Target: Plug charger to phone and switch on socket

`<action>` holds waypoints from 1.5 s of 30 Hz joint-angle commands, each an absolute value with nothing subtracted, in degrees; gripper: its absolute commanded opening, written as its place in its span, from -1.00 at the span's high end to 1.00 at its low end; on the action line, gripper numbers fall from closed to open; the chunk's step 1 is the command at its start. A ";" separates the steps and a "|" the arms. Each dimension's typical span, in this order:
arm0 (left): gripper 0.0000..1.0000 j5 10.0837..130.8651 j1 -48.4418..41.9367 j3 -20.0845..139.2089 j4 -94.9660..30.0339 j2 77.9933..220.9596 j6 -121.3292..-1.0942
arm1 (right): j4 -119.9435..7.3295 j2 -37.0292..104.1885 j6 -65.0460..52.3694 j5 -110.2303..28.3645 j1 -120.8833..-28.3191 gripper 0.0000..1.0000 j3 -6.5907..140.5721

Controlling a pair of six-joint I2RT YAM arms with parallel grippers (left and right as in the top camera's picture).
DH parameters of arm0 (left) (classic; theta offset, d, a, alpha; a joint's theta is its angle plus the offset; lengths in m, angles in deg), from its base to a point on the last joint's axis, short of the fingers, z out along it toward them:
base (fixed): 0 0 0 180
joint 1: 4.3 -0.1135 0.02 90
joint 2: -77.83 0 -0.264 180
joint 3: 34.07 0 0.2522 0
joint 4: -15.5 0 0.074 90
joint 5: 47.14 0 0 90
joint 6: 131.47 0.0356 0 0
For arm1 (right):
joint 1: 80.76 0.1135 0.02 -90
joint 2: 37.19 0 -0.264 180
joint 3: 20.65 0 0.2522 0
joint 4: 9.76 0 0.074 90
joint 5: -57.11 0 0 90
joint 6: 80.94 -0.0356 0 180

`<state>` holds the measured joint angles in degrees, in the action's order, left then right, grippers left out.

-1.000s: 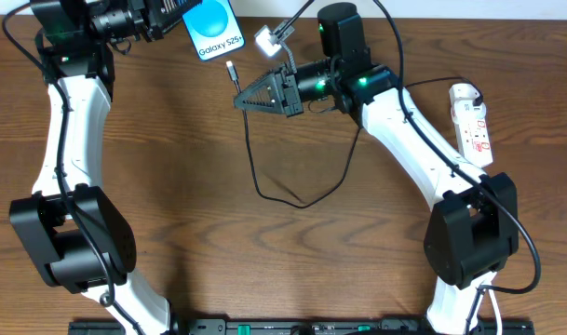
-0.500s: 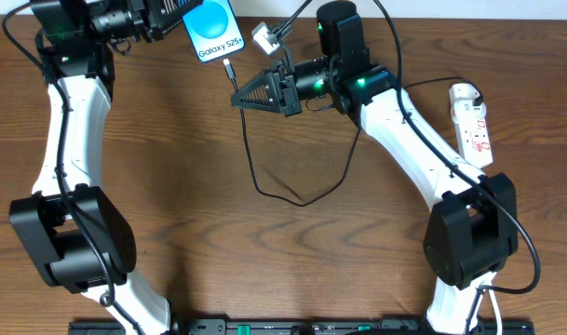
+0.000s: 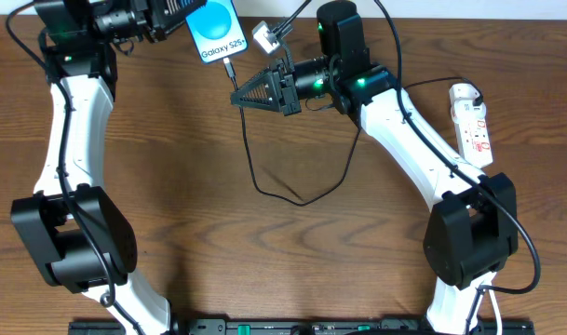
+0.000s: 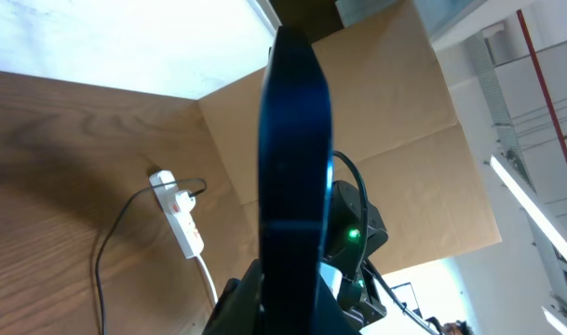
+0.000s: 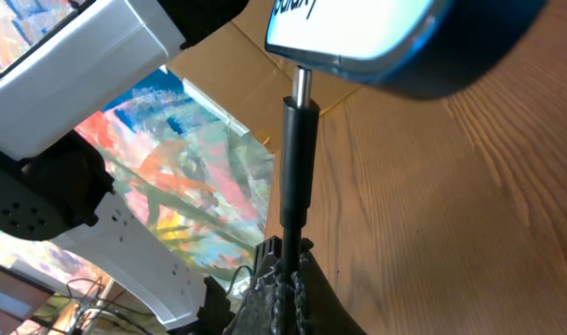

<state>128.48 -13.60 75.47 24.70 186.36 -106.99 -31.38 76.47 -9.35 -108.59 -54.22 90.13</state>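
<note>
My left gripper (image 3: 178, 15) is shut on the phone (image 3: 217, 32) and holds it raised at the far left, its light blue "Galaxy S25+" screen facing up. The left wrist view shows the phone edge-on (image 4: 293, 158) between the jaws. My right gripper (image 3: 238, 94) is shut on the charger's black connector (image 3: 230, 69). In the right wrist view the connector (image 5: 295, 158) stands straight up from the gripper (image 5: 288, 279), its metal tip meeting the phone's bottom edge (image 5: 376, 37). The black cable (image 3: 292, 197) loops over the table to the white adapter (image 3: 266, 36). The socket (image 3: 473, 121) lies at the right.
The wooden table (image 3: 264, 270) carries only the cable loop in its middle. The socket's white cord runs down by the right arm's base (image 3: 469, 233). The socket also shows in the left wrist view (image 4: 181, 225). A cardboard wall (image 4: 395, 140) stands behind the table.
My right gripper has barely moved; the connector tip is at the phone's bottom edge. The phone has shifted slightly right.
</note>
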 commanded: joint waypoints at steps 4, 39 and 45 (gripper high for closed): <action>0.86 130.47 -13.43 76.17 25.20 184.46 -105.59 | -30.96 75.53 -9.81 -107.80 -53.85 0.98 90.45; 0.86 130.91 -13.43 76.17 25.25 184.46 -105.57 | -31.03 75.53 -10.67 -107.80 -55.62 0.98 90.45; 0.86 131.04 -13.36 76.17 25.23 184.46 -104.41 | -30.16 75.53 -10.71 -107.85 -55.55 0.98 90.45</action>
